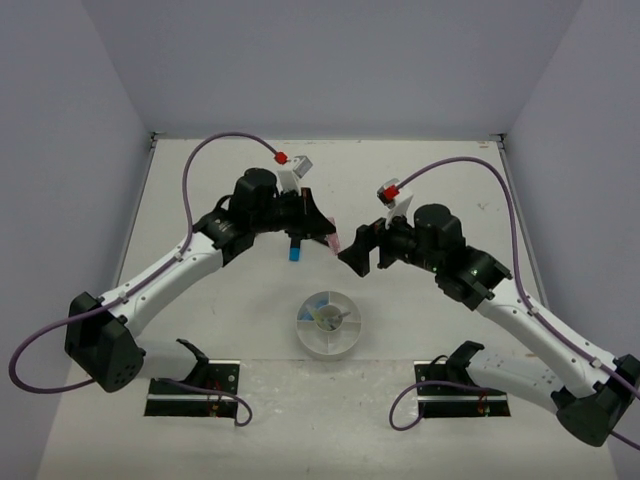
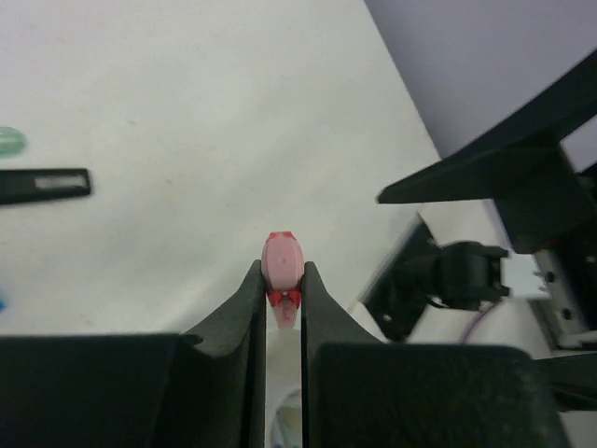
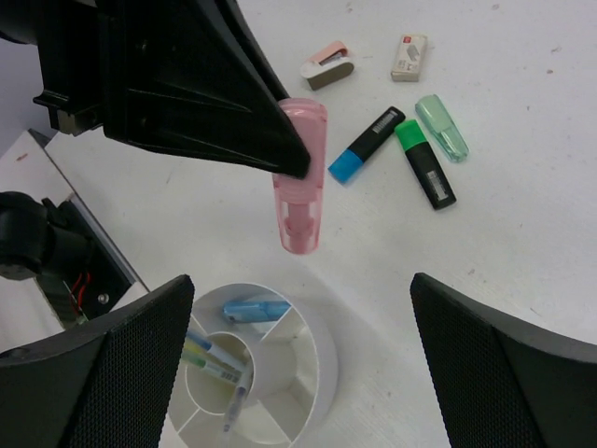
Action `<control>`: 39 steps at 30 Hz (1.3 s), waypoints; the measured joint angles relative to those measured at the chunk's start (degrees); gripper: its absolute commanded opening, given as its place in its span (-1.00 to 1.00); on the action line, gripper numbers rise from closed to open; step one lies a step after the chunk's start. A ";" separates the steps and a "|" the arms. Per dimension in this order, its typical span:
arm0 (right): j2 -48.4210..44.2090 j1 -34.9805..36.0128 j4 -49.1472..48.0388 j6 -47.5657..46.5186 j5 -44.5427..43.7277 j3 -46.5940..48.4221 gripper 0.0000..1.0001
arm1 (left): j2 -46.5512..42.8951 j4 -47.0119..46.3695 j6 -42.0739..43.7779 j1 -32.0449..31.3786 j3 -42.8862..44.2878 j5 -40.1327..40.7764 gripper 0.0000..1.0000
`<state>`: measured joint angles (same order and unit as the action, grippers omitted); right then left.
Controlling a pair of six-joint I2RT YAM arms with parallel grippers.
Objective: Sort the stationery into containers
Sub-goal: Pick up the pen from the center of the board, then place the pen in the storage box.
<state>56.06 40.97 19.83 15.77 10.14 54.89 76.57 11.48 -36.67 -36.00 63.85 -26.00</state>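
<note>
A pink highlighter (image 3: 300, 177) hangs in the air above the table, just beyond the round white dish (image 3: 328, 369). My left gripper (image 2: 281, 273) is shut on it, its cap end (image 2: 282, 259) poking out past the fingertips. My right gripper (image 3: 300, 280) is open, its fingers standing wide on either side below the highlighter without touching it. The dish (image 1: 329, 322) holds a blue highlighter (image 3: 254, 309) in one wedge and thin pens (image 3: 210, 359) in the centre cup. In the top view the two grippers face each other above the dish.
Loose on the table beyond the dish lie a blue-tipped black highlighter (image 3: 366, 145), a green-tipped black one (image 3: 424, 163), a pale green highlighter (image 3: 441, 126), a small pink and white item (image 3: 327, 65) and a whitish eraser (image 3: 409, 56).
</note>
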 measured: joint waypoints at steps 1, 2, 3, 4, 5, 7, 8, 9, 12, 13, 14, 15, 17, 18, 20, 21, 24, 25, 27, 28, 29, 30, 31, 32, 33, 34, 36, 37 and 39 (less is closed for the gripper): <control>-0.52 0.02 0.07 0.02 -0.64 -0.42 0.98 | -1.10 1.45 1.63 -0.35 -1.02 2.63 -1.00; -1.15 0.04 0.06 0.05 -1.31 -0.95 0.97 | -2.41 2.47 3.07 -0.70 -2.35 5.12 -1.00; -3.07 -0.12 0.56 0.10 -2.98 -2.50 0.97 | -4.36 3.39 3.87 -1.00 -4.46 6.99 -1.00; -4.72 -0.30 1.13 0.15 -3.87 -3.60 0.97 | -7.05 4.41 4.43 -1.32 -7.08 8.35 -1.00; -6.31 -0.48 1.71 0.21 -4.56 -4.60 0.97 | -9.92 5.46 4.92 -1.63 -9.82 9.60 -1.00; -9.03 -1.30 2.78 0.24 -5.41 -5.96 0.98 | -15.86 6.29 5.43 -2.22 -15.23 11.14 -1.00; -9.83 -1.82 3.21 0.24 -5.49 -6.26 0.98 | -18.12 6.43 5.42 -2.42 -16.99 11.25 -1.00; -10.31 -2.32 3.49 0.24 -5.55 -6.38 0.98 | -20.59 6.42 5.40 -2.55 -18.96 11.28 -1.00; -10.38 -3.12 3.66 0.30 -5.73 -6.40 0.97 | -25.28 5.86 5.25 -3.02 -22.73 11.32 -1.00; -10.17 -3.16 3.79 0.33 -5.68 -6.42 0.98 | -25.92 5.35 5.21 -3.14 -23.73 11.30 -1.00; -9.99 -3.16 3.88 0.43 -5.57 -6.44 0.98 | -26.18 4.93 5.14 -3.19 -24.62 11.28 -1.00; -9.89 -3.16 3.94 0.52 -5.44 -6.47 0.97 | -26.16 4.57 4.92 -3.22 -25.41 11.26 -1.00; -9.82 -3.16 4.05 0.71 -4.93 -6.51 0.98 | -25.56 3.83 4.62 -3.42 -26.83 11.17 -1.00; -9.82 -3.16 4.08 0.75 -4.72 -6.51 0.97 | -25.19 3.51 4.50 -3.46 -27.43 11.12 -1.00; -9.80 -3.16 4.12 0.85 -4.62 -6.51 0.97 | -24.68 2.21 4.08 -3.66 -28.65 10.95 -1.00; -9.78 -3.16 4.13 0.92 -4.60 -6.51 0.98 | -24.50 1.63 3.69 -3.86 -29.15 10.83 -1.00; -9.68 -3.16 4.15 1.15 -4.57 -6.67 0.98 | -23.95 -0.41 2.67 -4.79 -30.47 10.40 -1.00; -9.64 -3.16 4.18 1.21 -4.57 -6.79 0.98 | -23.83 -1.19 2.39 -5.04 -30.87 10.22 -1.00; -9.63 -3.16 4.22 1.33 -4.57 -7.28 0.98 | -23.65 -2.30 1.68 -5.50 -31.57 9.90 -1.00; -9.62 -3.16 4.24 1.38 -4.57 -7.52 0.97 | -23.55 -2.85 1.33 -5.73 -31.91 9.75 -1.00; -9.58 -3.16 4.29 1.45 -4.57 -7.74 0.97 | -23.40 -3.43 0.91 -6.20 -32.18 9.79 -0.96; -9.56 -3.16 4.31 1.53 -4.55 -7.91 0.97 | -23.27 -4.35 0.39 -6.79 -32.55 9.86 -0.74; -9.52 -3.16 4.33 1.55 -4.55 -8.04 0.97 | -23.15 -4.71 0.18 -7.36 -32.80 9.82 -0.52; -9.33 -3.16 4.31 1.55 -4.49 -8.09 0.97 | -23.06 -4.93 -0.05 -7.90 -33.02 9.81 -0.30; -9.12 -3.16 4.29 1.55 -4.42 -8.12 0.97 | -22.99 -5.12 -0.28 -8.43 -33.24 9.81 -0.11; -8.56 -3.16 4.29 1.51 -4.26 -8.13 0.97 | -22.95 -5.30 -0.36 -8.84 -33.49 9.86 0.03; -6.84 -3.16 4.17 1.31 -3.69 -8.13 0.97 | -22.95 -5.42 -0.89 -9.09 -33.70 9.89 0.24; -5.66 -3.17 4.14 1.18 -3.38 -8.09 0.98 | -22.95 -5.52 -1.15 -9.15 -33.76 9.87 0.28; -1.14 -3.42 4.38 0.70 -2.66 -7.03 0.98 | -22.97 -6.04 -1.22 -9.17 -33.76 9.67 0.29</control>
<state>54.92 37.54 24.21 16.46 7.48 47.85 53.61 5.44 -37.89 -45.17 30.09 -16.33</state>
